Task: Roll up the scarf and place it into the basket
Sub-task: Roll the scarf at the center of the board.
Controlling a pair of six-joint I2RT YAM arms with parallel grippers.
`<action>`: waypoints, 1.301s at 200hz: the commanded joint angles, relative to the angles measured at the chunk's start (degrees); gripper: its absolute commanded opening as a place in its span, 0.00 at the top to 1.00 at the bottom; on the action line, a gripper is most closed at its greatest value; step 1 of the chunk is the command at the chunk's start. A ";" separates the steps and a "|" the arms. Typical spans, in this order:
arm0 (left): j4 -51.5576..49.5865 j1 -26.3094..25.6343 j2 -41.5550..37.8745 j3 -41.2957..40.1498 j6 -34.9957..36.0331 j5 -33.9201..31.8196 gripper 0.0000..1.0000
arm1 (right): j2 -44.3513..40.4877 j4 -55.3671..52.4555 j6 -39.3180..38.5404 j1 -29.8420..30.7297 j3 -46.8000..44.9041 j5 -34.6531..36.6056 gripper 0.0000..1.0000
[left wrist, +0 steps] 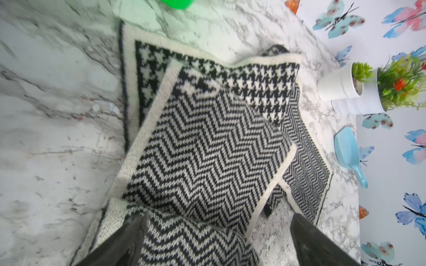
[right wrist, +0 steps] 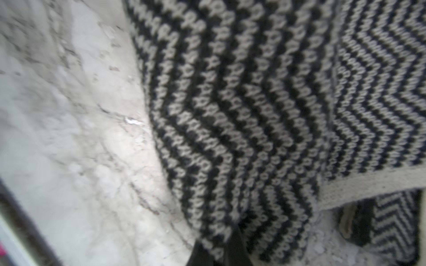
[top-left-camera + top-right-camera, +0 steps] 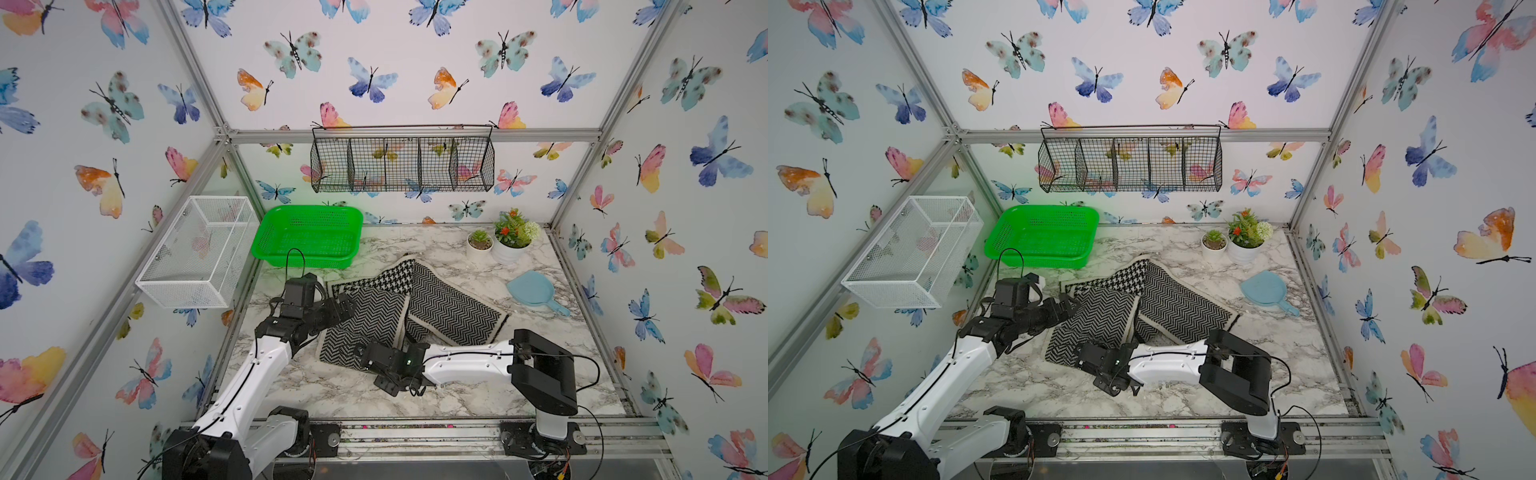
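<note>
We are seeing the scarf (image 2: pixel 253 115) blurring past the right wrist view's edges; the left wrist view is cropping the basket (image 1: pixel 176 3).

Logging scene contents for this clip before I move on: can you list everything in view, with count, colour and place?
scarf: one, black-and-white knit, loosely folded mid-table
basket: one, bright green, back left of table, nothing in it
wire-mesh box: one, white, on left wall
wire rack: one, black, five compartments, on back wall
small potted plant: one, white pot, back right
large potted plant: one, white pot, beside the small one
scoop: one, light blue, right side of table
table: one, grey-veined marble
left gripper: open, over the scarf's left part
right gripper: shut on the scarf's near edge
</note>
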 commanded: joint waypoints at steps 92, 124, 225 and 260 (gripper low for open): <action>-4.06 0.14 -3.21 4.00 4.52 -3.19 0.02 | -8.79 5.44 12.44 -17.64 -1.87 -44.31 0.98; -4.24 0.14 -3.29 4.09 5.17 -2.11 0.02 | -4.73 9.81 15.07 -24.09 -3.00 -53.59 0.98; -2.36 -0.35 -6.37 -0.37 4.78 7.83 0.02 | 5.59 18.05 18.77 -32.57 -3.19 -64.66 0.98; 0.67 -1.46 -8.70 -4.68 3.15 8.82 0.02 | 7.13 17.01 18.19 -34.33 -3.50 -63.57 0.97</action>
